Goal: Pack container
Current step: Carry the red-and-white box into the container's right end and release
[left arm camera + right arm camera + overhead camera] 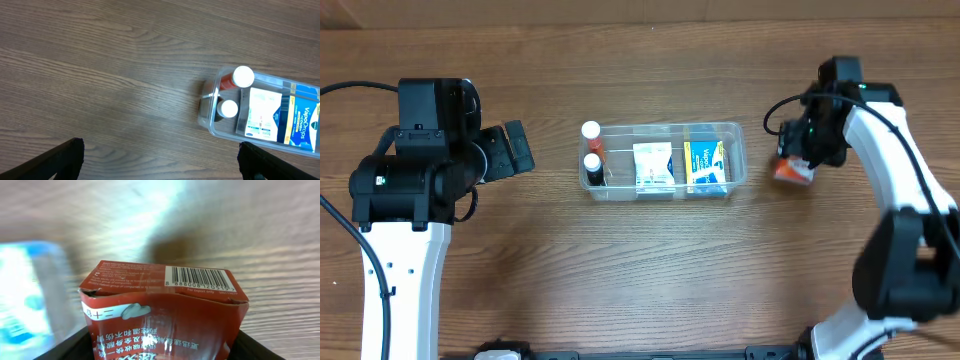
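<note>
The clear plastic container [738, 160] sits mid-table and holds two white-capped bottles [591, 162], a white box [653, 165] and a blue and yellow box [705, 163]. Just right of it, my right gripper [800, 158] is shut on a red box [792, 172]. In the right wrist view the red box [165, 310] fills the space between the fingers of that gripper [162, 345], with the wall of the container [30, 295] blurred at the left. My left gripper [515, 148] stands open left of the container, holding nothing. The left wrist view shows it [160, 160] over bare wood, with the container's end [207, 117] at the right.
The table is brown wood grain. The white left arm [400, 260] rises from the front left, and the right arm [900, 230] from the front right. A black cable [775, 112] loops near the right wrist.
</note>
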`<state>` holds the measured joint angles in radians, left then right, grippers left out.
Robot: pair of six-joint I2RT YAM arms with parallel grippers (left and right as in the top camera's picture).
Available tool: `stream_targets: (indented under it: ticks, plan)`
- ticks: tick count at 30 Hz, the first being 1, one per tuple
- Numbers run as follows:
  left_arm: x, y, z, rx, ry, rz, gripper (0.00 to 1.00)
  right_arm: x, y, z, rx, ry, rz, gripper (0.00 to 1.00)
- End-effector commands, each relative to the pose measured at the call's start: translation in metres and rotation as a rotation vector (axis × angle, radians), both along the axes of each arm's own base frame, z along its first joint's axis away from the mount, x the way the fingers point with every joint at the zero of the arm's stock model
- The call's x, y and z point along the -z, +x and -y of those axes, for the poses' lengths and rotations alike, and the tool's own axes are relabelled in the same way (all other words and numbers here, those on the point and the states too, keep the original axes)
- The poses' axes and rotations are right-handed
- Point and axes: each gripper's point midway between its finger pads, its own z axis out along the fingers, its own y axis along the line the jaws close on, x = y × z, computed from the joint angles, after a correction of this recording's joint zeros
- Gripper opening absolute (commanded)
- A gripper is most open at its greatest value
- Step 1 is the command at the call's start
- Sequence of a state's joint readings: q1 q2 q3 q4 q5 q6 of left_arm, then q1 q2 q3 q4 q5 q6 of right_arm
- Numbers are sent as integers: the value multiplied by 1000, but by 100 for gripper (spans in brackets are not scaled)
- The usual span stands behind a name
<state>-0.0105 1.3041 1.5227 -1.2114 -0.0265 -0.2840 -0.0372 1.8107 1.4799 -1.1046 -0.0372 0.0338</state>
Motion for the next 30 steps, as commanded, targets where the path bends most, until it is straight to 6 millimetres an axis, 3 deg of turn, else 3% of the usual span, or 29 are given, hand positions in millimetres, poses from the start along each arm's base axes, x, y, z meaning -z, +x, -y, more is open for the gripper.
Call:
stream_targets:
  ticks: [1,3,6,7,11,18,23,28,29,30]
  plan:
    - [4,0,-3,7,18,-12,100,-75,6,-49,-109,26,218,70]
    - [4,0,-3,7,18,-12,100,-91,3,-77,-181,37,272,70]
    - [4,0,-3,7,18,-12,100,-96,-1,-113,-268,55,299,70]
    - [4,0,-3,7,18,-13,100,-93,-2,-126,-294,60,298,70]
    - [4,0,-3,7,18,-13,100,-77,2,-146,-299,53,277,71]
    - [4,0,-3,7,18,-13,100,-14,8,-150,-308,23,122,72]
    - [4,0,-3,7,18,-13,100,13,10,-150,-309,13,63,72]
    - [4,0,-3,7,18,-13,100,21,10,-150,-308,9,43,89]
    - [4,0,-3,7,18,-13,100,21,10,-150,-308,9,44,99]
    - [4,0,-3,7,18,-13,100,21,10,-150,-308,9,45,100]
